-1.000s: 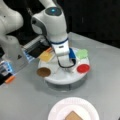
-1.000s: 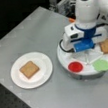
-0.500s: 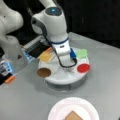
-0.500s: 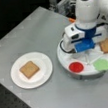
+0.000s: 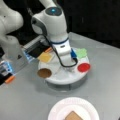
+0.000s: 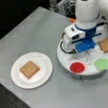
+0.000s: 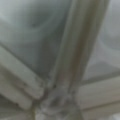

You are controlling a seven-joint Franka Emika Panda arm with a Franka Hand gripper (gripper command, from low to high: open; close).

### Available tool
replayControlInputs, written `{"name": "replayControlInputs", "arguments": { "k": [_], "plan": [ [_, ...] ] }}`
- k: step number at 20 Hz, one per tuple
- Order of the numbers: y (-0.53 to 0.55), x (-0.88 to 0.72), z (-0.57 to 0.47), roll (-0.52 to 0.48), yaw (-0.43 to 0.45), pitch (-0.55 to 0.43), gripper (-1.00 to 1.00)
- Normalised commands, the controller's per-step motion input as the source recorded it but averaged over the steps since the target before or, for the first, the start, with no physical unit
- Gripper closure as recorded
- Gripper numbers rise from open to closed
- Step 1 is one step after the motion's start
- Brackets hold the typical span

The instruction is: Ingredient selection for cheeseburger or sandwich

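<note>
No writing or brand mark can be read on any surface.

The white arm (image 5: 53, 27) reaches down from a front view's top over the round white tray (image 5: 62, 76), wrist vertical. The end effector (image 5: 71, 68) points straight down at the tray's centre, where the dividers meet; the wrist view shows only these white dividers close up. In a front view the end effector (image 6: 80, 54) is hidden behind the blue-and-white wrist housing. Whether its fingers are spread or pressed together cannot be told; nothing shows in them.

Tray contents, each in its own compartment:
- brown patty (image 5: 44, 72), toward a front view's left;
- yellow cheese square (image 5: 45, 57), beside the arm;
- green lettuce piece (image 5: 81, 52) and red disc (image 5: 83, 67), toward a front view's right;
- one toast square (image 6: 107, 44), at a front view's right edge.

A second toast square (image 6: 29, 69) lies flat on the white plate (image 6: 44, 76), well apart from the tray on the grey tabletop (image 6: 29, 28). It carries nothing on top.
</note>
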Motion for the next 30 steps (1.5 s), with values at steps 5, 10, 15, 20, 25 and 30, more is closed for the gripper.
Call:
{"name": "replayControlInputs", "arguments": {
  "k": [5,10,15,20,25,30],
  "plan": [
    [-0.15,0.10,0.04,0.094,0.248,-0.019,-1.00],
    [-0.16,0.10,0.06,0.090,0.268,0.007,-1.00],
    [-0.15,0.10,0.09,0.097,0.247,0.023,-1.00],
    [-0.12,0.10,0.09,0.116,0.154,0.034,-1.00],
    [-0.10,0.10,0.08,0.119,0.105,0.040,-1.00],
    [-0.08,0.09,0.08,0.119,0.076,0.057,-1.00]
  ]
}}
